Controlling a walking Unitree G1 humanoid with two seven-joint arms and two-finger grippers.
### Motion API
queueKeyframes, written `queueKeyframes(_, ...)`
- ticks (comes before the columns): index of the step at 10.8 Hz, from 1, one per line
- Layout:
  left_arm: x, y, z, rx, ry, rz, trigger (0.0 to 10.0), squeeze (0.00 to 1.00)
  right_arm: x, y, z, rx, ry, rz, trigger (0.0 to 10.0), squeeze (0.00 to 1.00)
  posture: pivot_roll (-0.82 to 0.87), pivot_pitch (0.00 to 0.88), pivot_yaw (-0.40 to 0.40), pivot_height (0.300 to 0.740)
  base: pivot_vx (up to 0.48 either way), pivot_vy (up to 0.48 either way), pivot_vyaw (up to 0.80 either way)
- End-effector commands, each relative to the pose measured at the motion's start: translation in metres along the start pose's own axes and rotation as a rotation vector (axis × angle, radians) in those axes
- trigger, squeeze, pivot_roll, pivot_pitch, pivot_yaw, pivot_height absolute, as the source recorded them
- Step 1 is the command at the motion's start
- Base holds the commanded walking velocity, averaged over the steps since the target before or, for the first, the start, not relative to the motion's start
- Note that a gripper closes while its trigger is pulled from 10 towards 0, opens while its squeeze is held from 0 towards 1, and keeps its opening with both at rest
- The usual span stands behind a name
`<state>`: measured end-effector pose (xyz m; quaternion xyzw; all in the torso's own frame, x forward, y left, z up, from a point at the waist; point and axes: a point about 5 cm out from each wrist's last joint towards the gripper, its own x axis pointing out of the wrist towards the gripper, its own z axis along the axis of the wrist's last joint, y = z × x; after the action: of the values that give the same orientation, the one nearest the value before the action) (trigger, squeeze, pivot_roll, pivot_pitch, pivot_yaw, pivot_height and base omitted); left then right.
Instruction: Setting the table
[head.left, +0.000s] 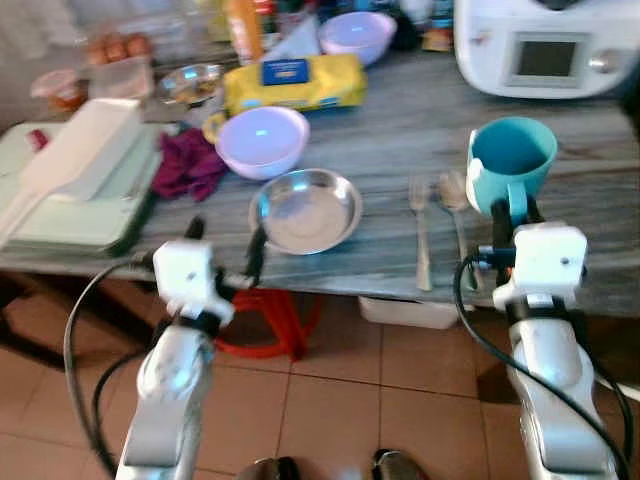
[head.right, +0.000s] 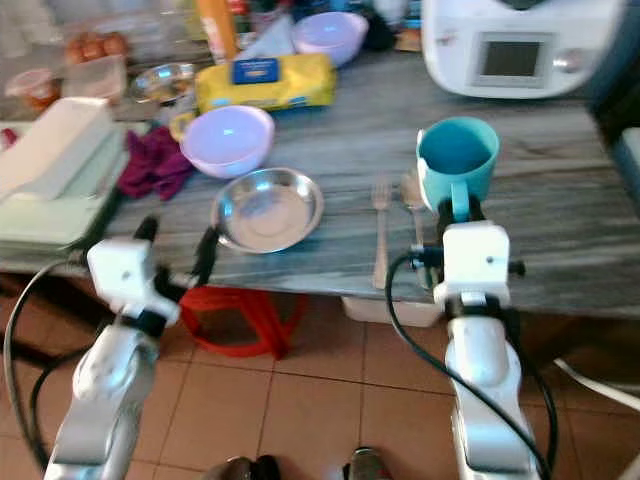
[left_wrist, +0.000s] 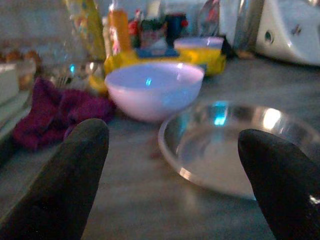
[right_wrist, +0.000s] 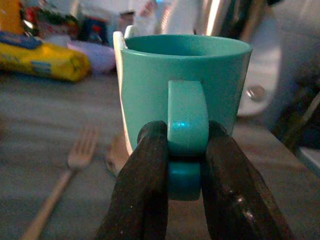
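A teal mug (head.left: 511, 160) is held above the grey table (head.left: 400, 140) at the right. My right gripper (right_wrist: 184, 165) is shut on the mug's handle (right_wrist: 186, 117), its black fingers (right_wrist: 145, 175) pinching it from both sides. A fork (head.left: 420, 225) and a spoon (head.left: 455, 200) lie just left of the mug. A steel plate (head.left: 306, 209) sits near the front edge, with a lilac bowl (head.left: 262, 140) behind it. My left gripper (head.left: 225, 243) hovers at the table's front edge left of the plate, open, its fingers (left_wrist: 65, 175) spread wide with nothing between them.
A purple cloth (head.left: 187, 163) and stacked pale trays (head.left: 70, 190) lie at the left. A yellow packet (head.left: 295, 82), a second lilac bowl (head.left: 357, 33) and a white appliance (head.left: 550, 45) stand at the back. A red stool (head.left: 265, 325) sits under the table.
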<state>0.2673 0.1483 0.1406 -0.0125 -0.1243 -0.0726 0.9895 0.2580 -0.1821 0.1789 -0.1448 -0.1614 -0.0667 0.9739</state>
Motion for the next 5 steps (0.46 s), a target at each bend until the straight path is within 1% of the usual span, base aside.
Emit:
queueKeyframes(1,-0.007,0.010,-0.003,0.022,0.019,0.041,10.0,0.00,-0.005,0.004,0.006,0.003,-0.017,0.006,10.0,0.00,-0.14,0.156,0.097,0.740,0.000,0.000,0.00)
queueKeyframes(2,-0.010,0.014,-0.006,0.030,0.027,0.067,10.0,0.00,-0.015,0.004,0.003,-0.002,0.011,-0.002,10.0,0.00,-0.14,0.161,0.095,0.740,0.000,0.000,0.00)
queueKeyframes(3,-0.012,0.015,-0.007,0.030,0.031,0.081,10.0,0.00,-0.021,0.001,0.001,-0.009,0.025,-0.012,10.0,0.00,-0.14,0.163,0.094,0.740,0.000,0.000,0.00)
queueKeyframes(4,-0.014,0.017,-0.009,0.034,0.036,0.089,10.0,0.00,-0.029,-0.005,-0.003,-0.021,0.054,-0.032,10.0,0.00,-0.14,0.165,0.095,0.740,0.000,0.000,0.00)
queueKeyframes(5,-0.014,0.016,-0.010,0.034,0.038,0.088,10.0,0.00,-0.031,-0.008,-0.002,-0.039,0.049,-0.031,10.0,0.00,-0.14,0.165,0.097,0.740,0.000,0.000,0.00)
